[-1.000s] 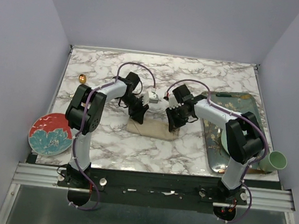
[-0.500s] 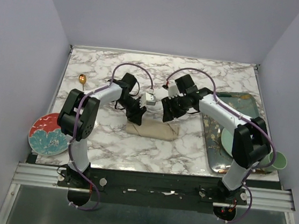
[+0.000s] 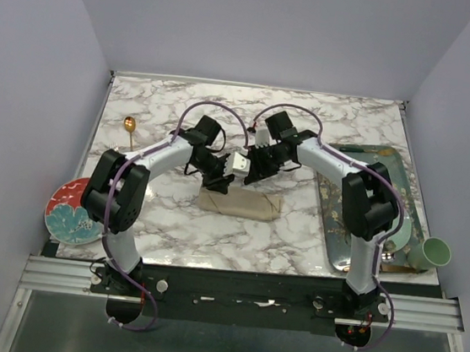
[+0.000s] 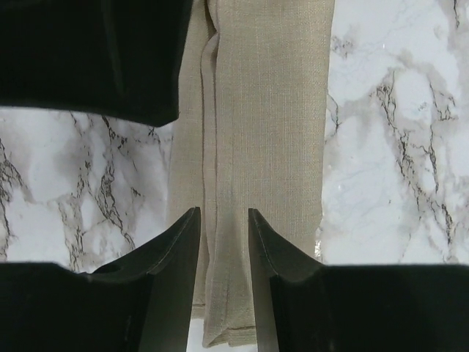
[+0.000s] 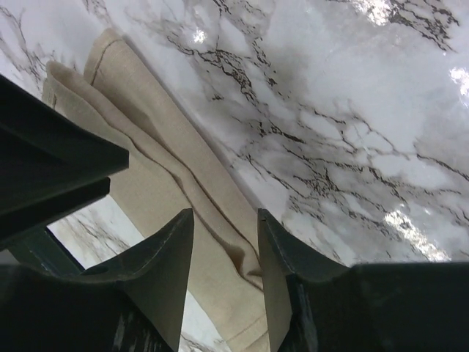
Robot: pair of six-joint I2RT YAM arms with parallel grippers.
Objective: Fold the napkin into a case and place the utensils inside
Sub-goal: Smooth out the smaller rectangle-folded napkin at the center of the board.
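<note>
The napkin [image 3: 247, 204] lies on the marble table as a narrow beige oblong case, several layers thick. In the left wrist view the napkin [image 4: 271, 110] runs lengthwise under my left gripper [image 4: 223, 224], whose fingers stand apart just above its near end. The left gripper [image 3: 220, 179] hangs over the cloth's left part. My right gripper [image 3: 249, 174] hovers close beside it, open, over a wrinkle in the napkin [image 5: 146, 125], its tips [image 5: 224, 227] holding nothing. A gold spoon [image 3: 129, 123] rests far left on the table.
A red flowered plate [image 3: 74, 209] sits at the near left edge. A patterned tray [image 3: 378, 163] with a pale plate is on the right, a green cup [image 3: 433, 252] beside it. The two wrists almost touch; the right arm's black body [image 4: 88, 59] fills the left wrist view's upper left.
My right gripper has opened, left the napkin's right end and swung up and left toward the left gripper. The left gripper has risen a little. The napkin stays flat.
</note>
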